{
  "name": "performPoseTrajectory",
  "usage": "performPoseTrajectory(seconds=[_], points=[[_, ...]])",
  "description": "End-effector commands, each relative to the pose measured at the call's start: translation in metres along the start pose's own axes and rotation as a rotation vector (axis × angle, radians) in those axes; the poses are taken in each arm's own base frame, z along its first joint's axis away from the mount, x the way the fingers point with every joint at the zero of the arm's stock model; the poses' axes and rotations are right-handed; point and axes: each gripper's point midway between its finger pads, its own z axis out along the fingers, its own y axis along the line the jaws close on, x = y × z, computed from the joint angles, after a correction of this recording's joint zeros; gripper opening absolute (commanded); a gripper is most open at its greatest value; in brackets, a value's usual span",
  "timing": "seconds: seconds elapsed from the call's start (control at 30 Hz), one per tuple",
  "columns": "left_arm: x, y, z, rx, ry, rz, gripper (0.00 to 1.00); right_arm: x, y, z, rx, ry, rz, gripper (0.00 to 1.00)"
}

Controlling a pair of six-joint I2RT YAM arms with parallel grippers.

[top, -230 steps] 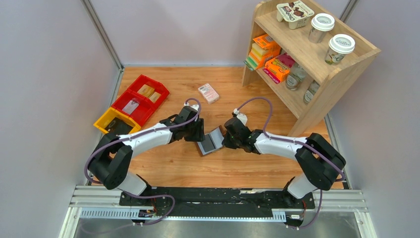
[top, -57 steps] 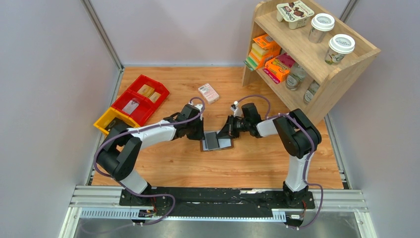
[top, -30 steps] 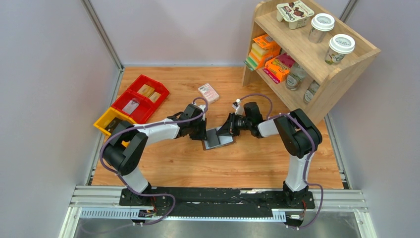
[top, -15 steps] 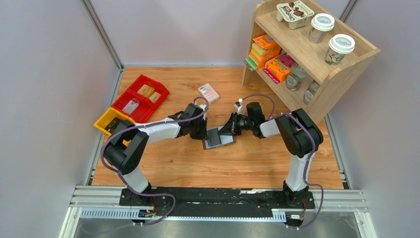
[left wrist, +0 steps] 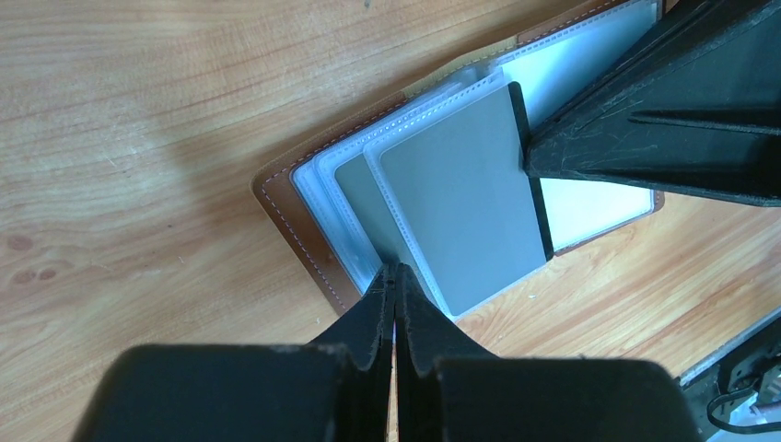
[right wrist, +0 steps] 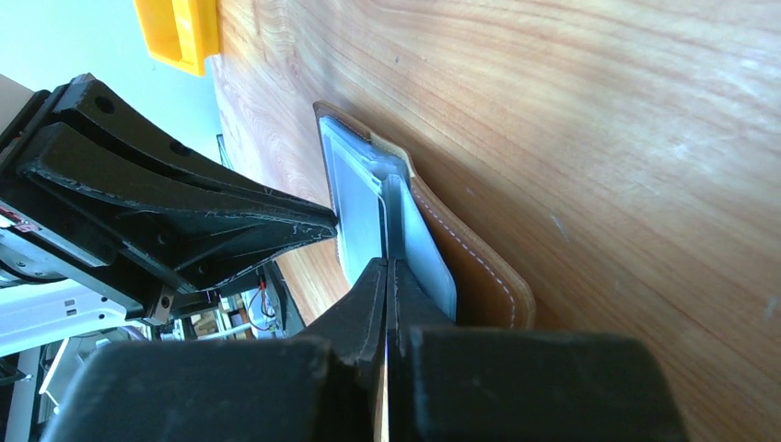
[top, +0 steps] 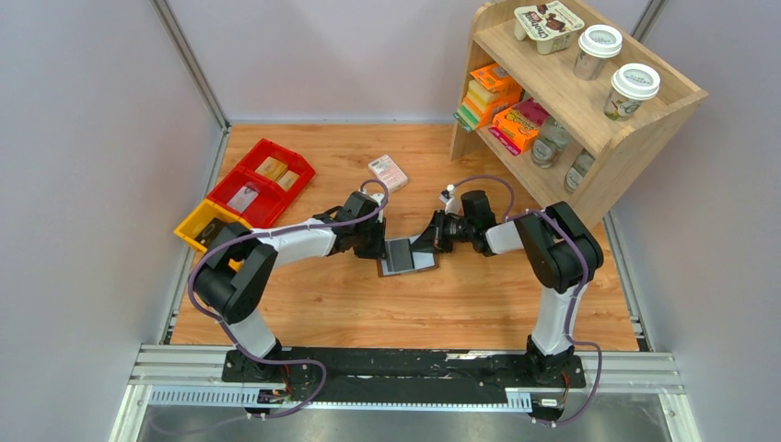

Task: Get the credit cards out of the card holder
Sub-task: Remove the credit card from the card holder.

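From my station nothing reads cleanly. The multipack on top of the shelf carries dark lettering I can't make out. The cup lids beside it and the orange packets below show only blurred print.

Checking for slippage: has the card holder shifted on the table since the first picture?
Yes. The card holder has slid slightly right, toward the shelf, and turned; the patterned box stayed put.
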Motion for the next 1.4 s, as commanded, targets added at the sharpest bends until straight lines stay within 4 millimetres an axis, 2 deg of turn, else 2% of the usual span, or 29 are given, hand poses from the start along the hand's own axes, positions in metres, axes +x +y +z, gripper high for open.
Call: performPoseTrajectory(seconds=[0.0,0.3,0.47,0.63,0.87,0.93,0.97,1.07,1.37], points=[[0.041,0.039,0.009,-0.145,0.127,0.012,0.0,-0.008,0.002,-0.008,0.009,-0.039,-0.026,0.0],[0.041,0.037,0.01,-0.134,0.128,0.019,0.0,-0.012,0.002,-0.005,0.0,-0.027,0.002,0.08],[0.04,0.037,0.01,-0.133,0.129,0.022,0.0,-0.011,-0.001,-0.005,0.011,-0.032,0.006,0.0],[0.039,0.037,0.009,-0.131,0.123,0.023,0.0,-0.015,-0.015,-0.014,0.075,-0.072,0.016,0.0],[0.041,0.037,0.009,-0.128,0.128,0.025,0.0,-0.016,-0.01,-0.012,0.057,-0.058,0.009,0.01],[0.041,0.036,0.01,-0.126,0.129,0.028,0.0,-0.016,-0.008,-0.012,0.047,-0.057,0.007,0.06],[0.041,0.037,0.01,-0.127,0.128,0.025,0.0,-0.015,-0.008,-0.012,0.044,-0.054,0.009,0.14],[0.04,0.036,0.01,-0.124,0.127,0.029,0.0,-0.014,-0.005,-0.011,0.03,-0.042,0.004,0.22],[0.039,0.033,0.01,-0.114,0.129,0.031,0.0,-0.009,0.0,-0.002,-0.004,-0.015,0.007,0.23]])
